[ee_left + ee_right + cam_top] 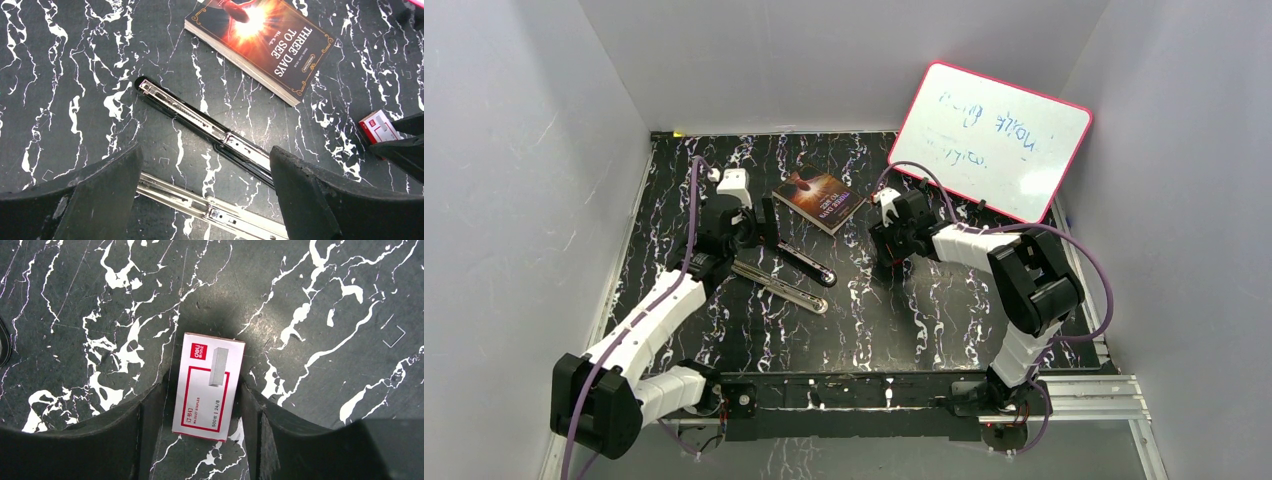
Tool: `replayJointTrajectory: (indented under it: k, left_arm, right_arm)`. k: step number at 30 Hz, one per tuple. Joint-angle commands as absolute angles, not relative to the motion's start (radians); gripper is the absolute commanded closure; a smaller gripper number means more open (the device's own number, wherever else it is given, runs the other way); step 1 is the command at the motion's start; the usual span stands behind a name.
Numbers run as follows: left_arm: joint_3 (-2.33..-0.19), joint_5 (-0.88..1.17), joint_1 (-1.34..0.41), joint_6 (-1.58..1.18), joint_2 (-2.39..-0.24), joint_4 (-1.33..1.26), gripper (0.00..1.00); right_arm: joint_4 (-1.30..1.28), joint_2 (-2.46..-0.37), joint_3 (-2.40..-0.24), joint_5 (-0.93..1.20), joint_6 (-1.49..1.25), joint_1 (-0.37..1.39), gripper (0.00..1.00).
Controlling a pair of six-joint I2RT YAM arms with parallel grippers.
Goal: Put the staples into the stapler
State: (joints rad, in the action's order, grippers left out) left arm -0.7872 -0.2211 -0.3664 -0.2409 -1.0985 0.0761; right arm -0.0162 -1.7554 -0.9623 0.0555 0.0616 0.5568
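Note:
The stapler lies opened flat on the black marbled table, a black arm (804,262) beside a silver magazine rail (781,288). Both show in the left wrist view, the black arm (200,120) and the rail (210,207). My left gripper (205,155) hangs open and empty just above them. The white-and-red staple box (207,385) lies flat and closed, so the staples inside are hidden. My right gripper (204,390) is low over it, open, one finger on each side of the box, which sits slightly askew between them. The box also shows in the left wrist view (378,126).
A paperback book (819,198) lies behind the stapler. A pink-framed whiteboard (994,140) leans at the back right. A small bracket-shaped mark is on the tabletop right of the box. Grey walls enclose the table.

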Motion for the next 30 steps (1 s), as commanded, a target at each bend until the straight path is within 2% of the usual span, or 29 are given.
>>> replayJointTrajectory:
  k: [1, 7, 12, 19, 30]
  left_arm:
    - [-0.837, -0.189, -0.357, -0.257, -1.100, 0.077, 0.05]
    - [-0.853, -0.158, -0.359, -0.275, -1.124, 0.077, 0.05]
    - [-0.878, -0.103, -0.358, -0.292, -1.170, 0.063, 0.06]
    - [-0.946, 0.013, -0.358, -0.348, -1.275, 0.057, 0.09]
    - [-1.040, 0.369, -0.357, -0.618, -1.540, -0.055, 0.25]
  right_arm:
    - [-0.166, -1.768, -0.965, 0.011, -0.033, 0.559, 0.35]
    - [-0.173, -1.755, -0.927, -0.024, -0.119, 0.565, 0.36]
    - [-0.150, -1.713, -0.896, -0.018, -0.106, 0.572, 0.47]
    - [-0.133, -1.698, -0.907, 0.032, -0.027, 0.573, 0.55]
    - [-0.025, -1.630, -0.851, 0.234, 0.123, 0.574, 0.65]
